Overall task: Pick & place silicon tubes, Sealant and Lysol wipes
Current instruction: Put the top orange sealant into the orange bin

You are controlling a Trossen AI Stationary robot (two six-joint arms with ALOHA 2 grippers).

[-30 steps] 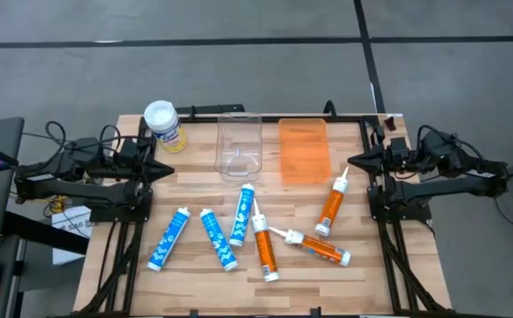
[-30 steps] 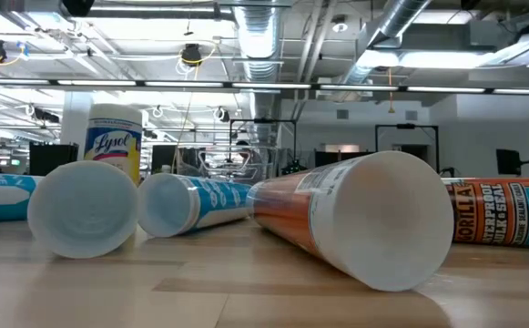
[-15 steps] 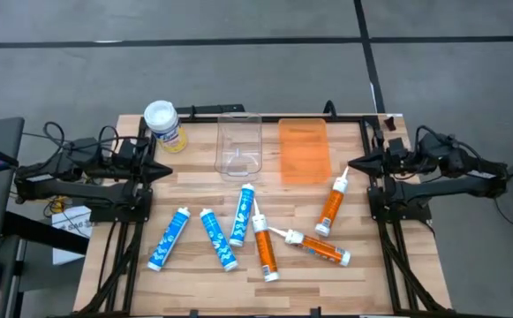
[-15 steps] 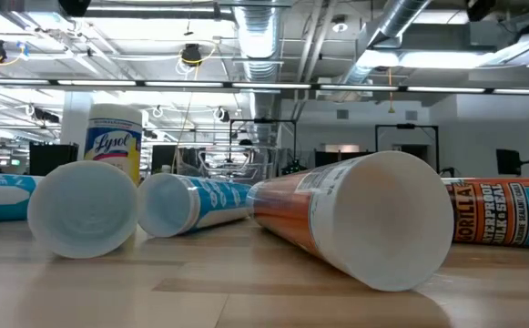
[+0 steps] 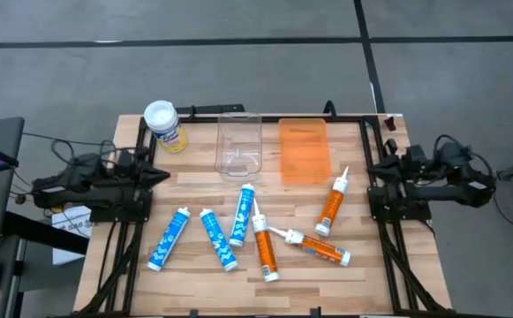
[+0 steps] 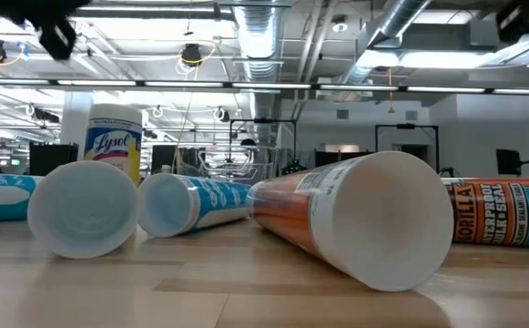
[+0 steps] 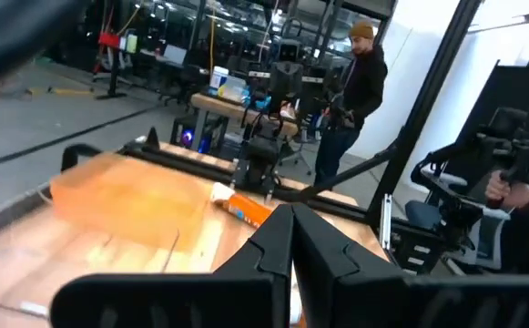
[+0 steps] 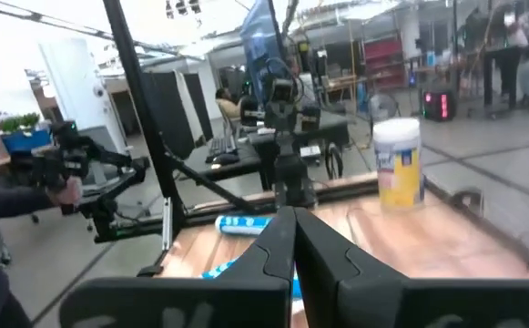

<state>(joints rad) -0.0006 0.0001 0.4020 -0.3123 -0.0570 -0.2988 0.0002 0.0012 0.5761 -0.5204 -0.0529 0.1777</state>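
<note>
While nothing is yet placed: six tubes lie loose mid-table, three blue, three orange; left gripper and right gripper pinched together, empty, at table sides; Lysol wipes upright, far-left corner.

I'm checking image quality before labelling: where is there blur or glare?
Left wrist view: near-top corner smeared, orange bin soft. Right wrist view: bright window washes out the background; wipes slightly soft. Low view: nearest tube end big, ceiling lights glare. High view: even, sharp.
</note>
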